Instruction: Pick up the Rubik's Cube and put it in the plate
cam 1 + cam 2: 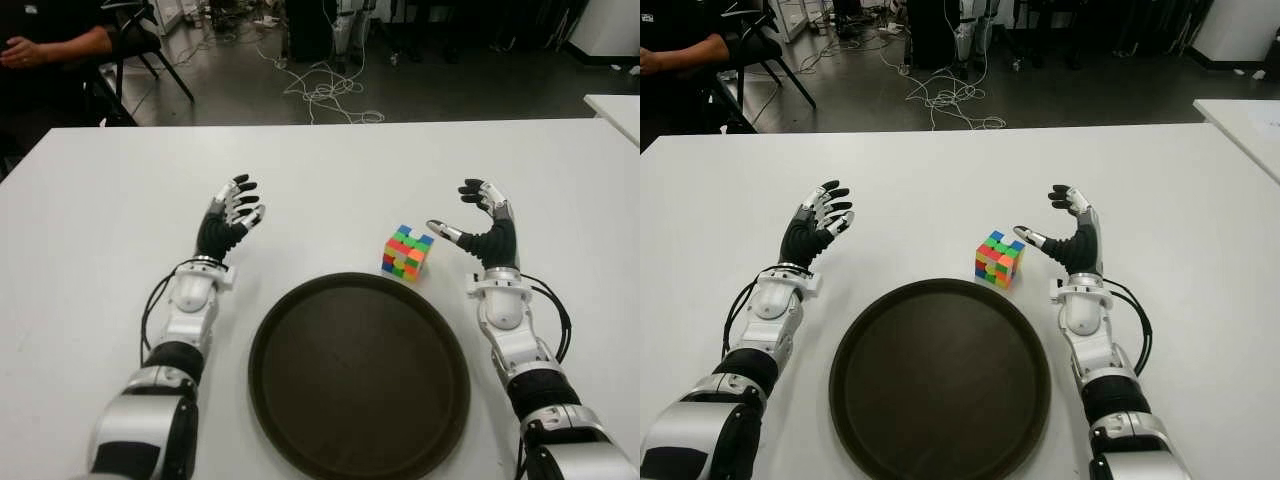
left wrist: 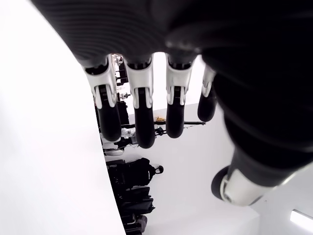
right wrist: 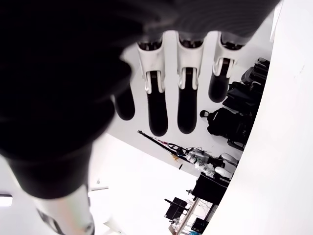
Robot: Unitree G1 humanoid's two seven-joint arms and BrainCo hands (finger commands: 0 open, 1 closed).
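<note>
— What's laid out, biggest first?

— The white table [image 1: 330, 170] takes up nearly everything. On it, between the two forearms and nearer the robot than either palm, lies the round dark plate [image 1: 300, 420], with nothing in it.

— And the hands?

— The right hand [image 1: 478, 228] is raised beside the Rubik's Cube [image 1: 406, 253], palm turned toward it, thumb stretched out at the cube's top corner and the other fingers [image 3: 157, 110] close together and curled. It grips nothing; I'd say it is shaped that way to close around the cube from the side. The left hand [image 1: 230, 218] shows well off on the other side of the plate, fingers [image 2: 142, 117] loosely apart, also holding nothing, probably just kept out of the way.

— So where is the cube exactly?

— Standing on the table just inside the right thumb, not touched as far as I can tell, and just beyond the plate's far rim. Being that close, it needs only a short carry, I'd judge.

— Anyone else?

— A seated person [image 1: 45, 45] beyond the table's far corner.
</note>
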